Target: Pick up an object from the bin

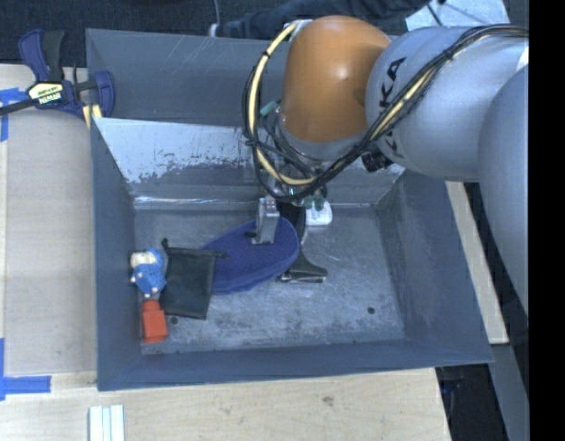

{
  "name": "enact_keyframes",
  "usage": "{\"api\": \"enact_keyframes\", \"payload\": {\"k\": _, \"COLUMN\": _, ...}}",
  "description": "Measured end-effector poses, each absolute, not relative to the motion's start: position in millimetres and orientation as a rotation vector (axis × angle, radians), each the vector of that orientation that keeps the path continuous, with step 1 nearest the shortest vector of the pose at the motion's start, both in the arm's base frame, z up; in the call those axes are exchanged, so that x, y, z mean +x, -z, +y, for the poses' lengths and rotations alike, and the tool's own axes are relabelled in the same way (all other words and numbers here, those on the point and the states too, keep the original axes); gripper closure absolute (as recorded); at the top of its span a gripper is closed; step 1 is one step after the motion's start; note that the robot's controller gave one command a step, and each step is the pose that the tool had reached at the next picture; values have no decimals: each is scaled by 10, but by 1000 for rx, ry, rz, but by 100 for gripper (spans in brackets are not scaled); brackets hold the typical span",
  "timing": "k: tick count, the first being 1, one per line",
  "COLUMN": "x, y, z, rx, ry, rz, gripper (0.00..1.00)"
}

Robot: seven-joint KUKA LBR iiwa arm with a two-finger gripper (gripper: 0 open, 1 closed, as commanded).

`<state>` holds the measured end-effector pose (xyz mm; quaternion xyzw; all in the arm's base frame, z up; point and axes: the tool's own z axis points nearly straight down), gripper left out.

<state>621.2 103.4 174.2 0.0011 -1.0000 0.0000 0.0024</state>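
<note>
Bin: takes up the middle of the frame, with the arm coming in from the right above its back wall.
Oval pad: flat on the bin floor near the centre, running from lower left to upper right.
Jaws: at the pad's upper right end, just in front of the back wall.
Square pouch: left of centre, touching the pad's left end.
Toy figure: against the pouch's left edge.
Small block: just below the figure, by the pouch's lower left corner.
</note>
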Motion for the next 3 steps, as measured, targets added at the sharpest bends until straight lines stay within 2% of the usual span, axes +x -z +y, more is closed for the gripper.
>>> {"api": "enact_keyframes", "payload": {"k": 1, "x": 5748, "y": -818, "z": 937, "rx": 397, "ry": 2, "rz": -3118, "gripper": 0}}
{"api": "enact_keyframes", "payload": {"k": 2, "x": 5766, "y": -855, "z": 947, "rx": 394, "ry": 5, "rz": -3124, "gripper": 100}}
{"api": "enact_keyframes", "payload": {"k": 3, "x": 5829, "y": -2269, "z": 1009, "rx": 427, "ry": 1, "rz": -3125, "gripper": 100}}
